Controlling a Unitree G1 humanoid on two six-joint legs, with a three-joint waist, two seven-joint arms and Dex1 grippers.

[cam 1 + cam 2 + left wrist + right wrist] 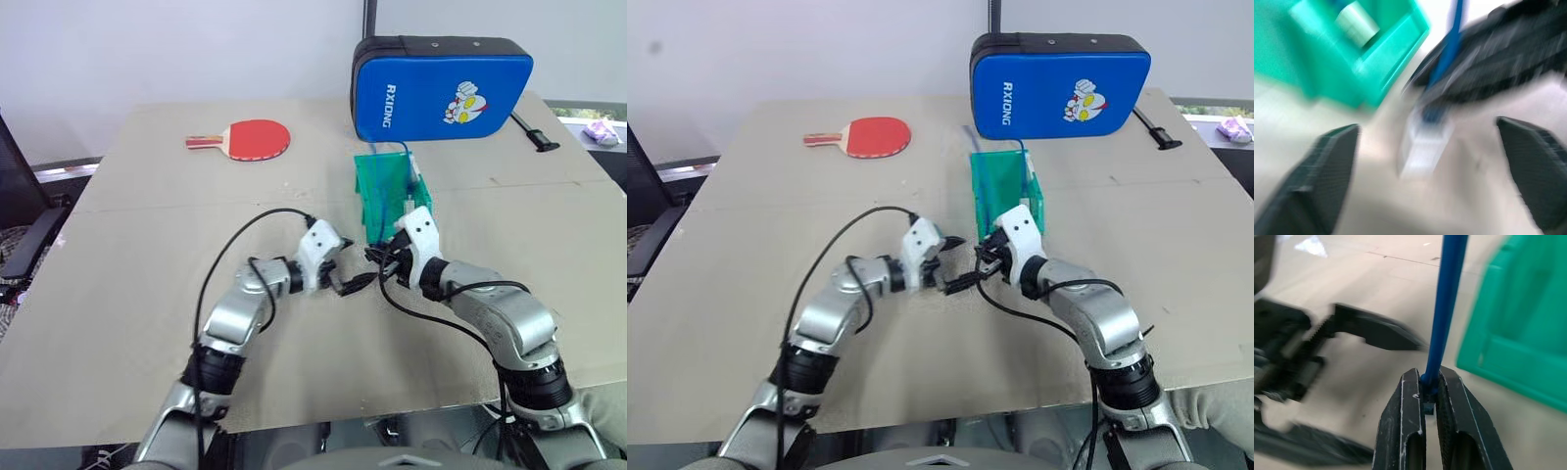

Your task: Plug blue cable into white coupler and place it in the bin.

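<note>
Blue cable (1445, 308) with white coupler (1422, 147) on its end, held in front of the bin (390, 191).

The right gripper (1431, 396) is clenched on the blue cable just behind its plug; the left gripper (1430, 171) is released, its fingers (1327, 171) spread wide on either side of the white coupler without touching it. The cable is judged light, thin and limp, so it is best gripped close to the plug, where it is stiffest. The coupler is judged small, hard and smooth, easily knocked off by a side load. The left wrist view shows the coupler seated on the cable end, just beside the green bin, which already holds another pale block (1354, 27). The right wrist view shows the pinch on the cable itself. The head views show both grippers close together on the table (147, 196), just before the bin's front lip.
</note>
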